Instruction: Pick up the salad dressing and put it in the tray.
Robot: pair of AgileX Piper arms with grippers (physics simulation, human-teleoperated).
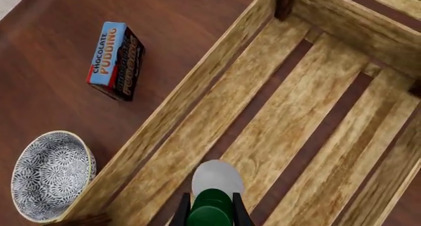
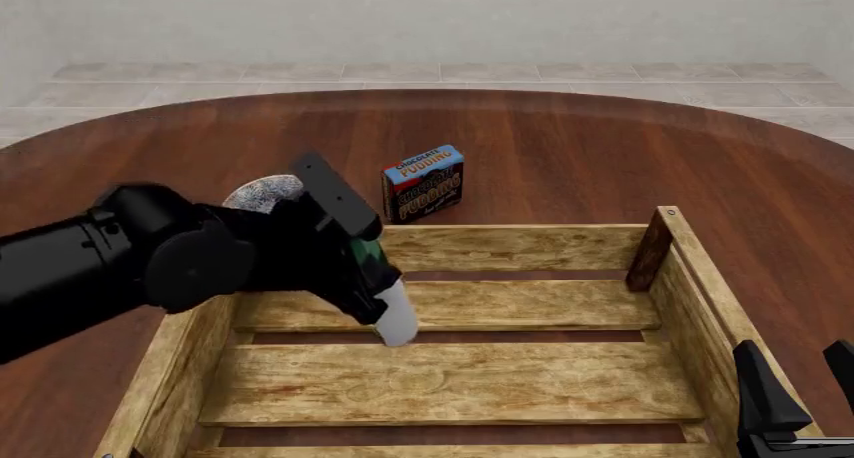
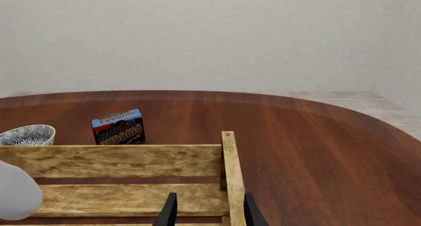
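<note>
Your left arm is matte black all over, built from thick rounded cylindrical segments that meet at a bulging, drum-shaped joint. No cables, screws, labels or markings show on its casing. At its far end a flat, black rectangular block juts out at an angle from the wrist. Your left gripper shows in the left wrist view as two thin, flat black fingers with straight edges. Your right gripper looks the same in the right wrist view: two narrow black blades, tapering toward their tips. In the front view, those right fingers appear as dark, pointed wedges rising from a black base at the lower corner.
</note>
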